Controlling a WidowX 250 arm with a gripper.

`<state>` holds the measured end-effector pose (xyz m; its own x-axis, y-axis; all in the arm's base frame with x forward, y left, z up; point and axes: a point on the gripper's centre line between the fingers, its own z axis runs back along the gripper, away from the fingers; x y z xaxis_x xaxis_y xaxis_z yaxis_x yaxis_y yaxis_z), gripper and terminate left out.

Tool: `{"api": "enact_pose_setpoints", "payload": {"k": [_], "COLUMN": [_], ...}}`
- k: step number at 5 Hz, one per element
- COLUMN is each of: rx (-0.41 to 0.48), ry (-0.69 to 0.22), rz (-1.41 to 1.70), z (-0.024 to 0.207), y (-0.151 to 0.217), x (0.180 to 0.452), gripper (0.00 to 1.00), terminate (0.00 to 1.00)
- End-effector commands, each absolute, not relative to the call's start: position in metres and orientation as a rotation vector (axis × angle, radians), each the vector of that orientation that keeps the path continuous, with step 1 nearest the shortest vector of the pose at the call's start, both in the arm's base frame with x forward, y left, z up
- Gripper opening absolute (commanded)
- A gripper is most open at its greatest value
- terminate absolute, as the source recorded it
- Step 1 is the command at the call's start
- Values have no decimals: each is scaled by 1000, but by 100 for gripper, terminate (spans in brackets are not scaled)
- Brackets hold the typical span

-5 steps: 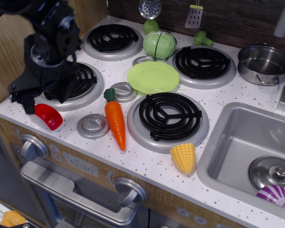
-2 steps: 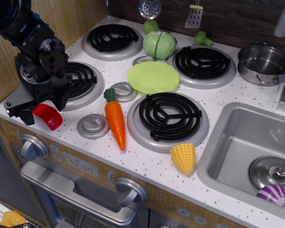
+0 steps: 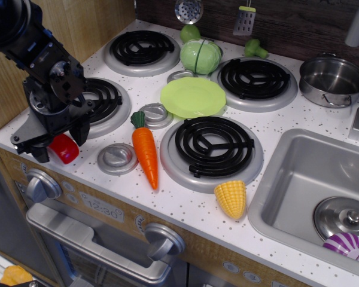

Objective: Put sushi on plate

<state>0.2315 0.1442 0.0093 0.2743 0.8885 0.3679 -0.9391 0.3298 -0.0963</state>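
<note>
Sushi point(image 3: 64, 148) is sitting at the front left corner of the table point(image 3: 185, 203), just in front of the near-left burner, and the tool point(image 3: 58, 142) is straddling it with one dark finger on each side, which looks like the grip being set for the lift. The fingers are sitting close against the red piece, but whether they are pressing on it yet cannot be told. The plate point(image 3: 192, 97) is lying flat and bare near the middle of the table, between the burners, with the carrot point(image 3: 145, 149) lying between it and the sushi.
</note>
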Motion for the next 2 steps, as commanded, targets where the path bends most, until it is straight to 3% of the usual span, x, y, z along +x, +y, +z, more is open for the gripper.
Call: {"api": "enact_pose_setpoints", "payload": {"k": [1,2], "rx": [143,136], "ry": [-401,-363], "rz": [1215,1193], "z": [14,40], "y": [152,147], "x": [240,256], "gripper": [0,0], "terminate": [0,0]}}
